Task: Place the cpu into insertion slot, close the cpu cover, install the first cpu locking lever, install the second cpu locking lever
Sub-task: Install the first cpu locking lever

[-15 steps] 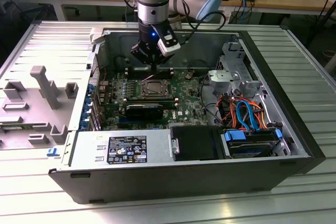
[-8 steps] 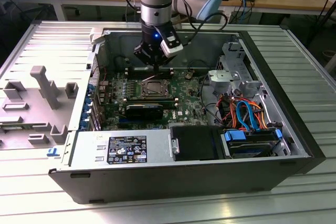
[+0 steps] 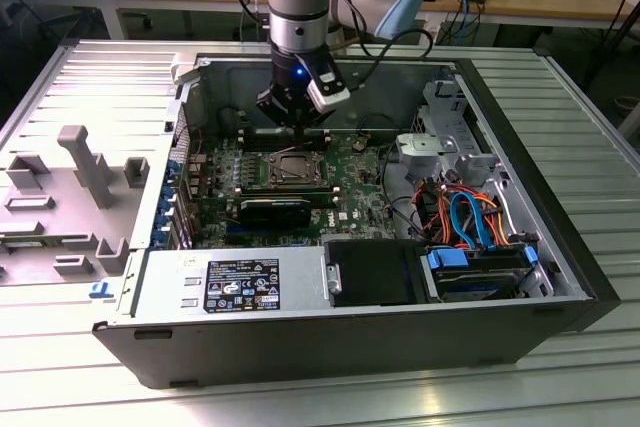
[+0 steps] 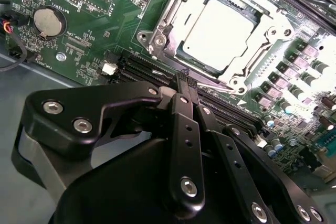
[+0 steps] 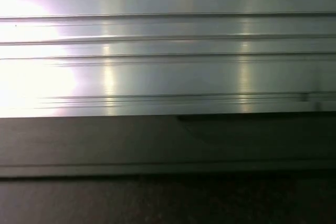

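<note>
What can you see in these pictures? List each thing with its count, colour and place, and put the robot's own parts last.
computer case: one, grey, lying open on the ridged metal table.
motherboard: one, green, inside the case.
cpu: one, silver-grey, seated in the socket.
cpu cover: one, silver frame, lying around the cpu.
coin battery: one, silver, on the motherboard, apart from the socket.
cables: several, blue and orange, at the exterior view's right inside the case.
drive bay: one, black with blue clips, front right of the case.
grey fixture: one, on the table at the exterior view's left.
gripper: one, black, shut, above the memory slots beside the socket.
</note>
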`<state>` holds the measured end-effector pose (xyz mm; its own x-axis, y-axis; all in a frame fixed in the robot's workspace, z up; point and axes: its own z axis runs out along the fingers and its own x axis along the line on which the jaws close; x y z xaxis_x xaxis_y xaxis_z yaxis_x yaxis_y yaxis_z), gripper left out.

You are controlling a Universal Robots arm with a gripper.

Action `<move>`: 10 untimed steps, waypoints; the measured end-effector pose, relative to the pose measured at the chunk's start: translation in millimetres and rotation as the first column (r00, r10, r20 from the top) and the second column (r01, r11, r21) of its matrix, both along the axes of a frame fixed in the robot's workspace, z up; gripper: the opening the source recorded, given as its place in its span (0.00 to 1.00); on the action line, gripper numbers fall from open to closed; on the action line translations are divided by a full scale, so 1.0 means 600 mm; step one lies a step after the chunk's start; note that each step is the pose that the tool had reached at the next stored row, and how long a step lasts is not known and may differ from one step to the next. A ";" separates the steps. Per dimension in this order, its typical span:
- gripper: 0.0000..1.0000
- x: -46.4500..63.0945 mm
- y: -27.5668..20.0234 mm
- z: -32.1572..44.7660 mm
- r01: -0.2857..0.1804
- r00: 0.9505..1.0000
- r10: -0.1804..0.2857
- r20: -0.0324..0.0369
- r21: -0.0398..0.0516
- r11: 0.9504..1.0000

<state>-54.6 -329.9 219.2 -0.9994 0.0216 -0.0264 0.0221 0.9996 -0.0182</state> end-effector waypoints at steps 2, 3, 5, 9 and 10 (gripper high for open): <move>0.11 0.001 0.0001 -0.001 -0.001 1.000 0.001 0.000 0.000 1.000; 0.11 0.002 0.0001 -0.002 -0.002 1.000 0.002 0.000 0.000 1.000; 0.11 0.003 0.0001 -0.002 -0.003 1.000 0.003 0.000 0.000 1.000; 0.11 0.005 0.0004 -0.005 -0.003 1.000 0.003 0.000 0.000 1.000; 0.11 0.006 0.0005 -0.005 -0.003 1.000 0.003 0.000 0.000 1.000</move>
<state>-51.0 -329.6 215.9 -0.9995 0.0188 -0.0266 0.0193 0.9996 -0.0182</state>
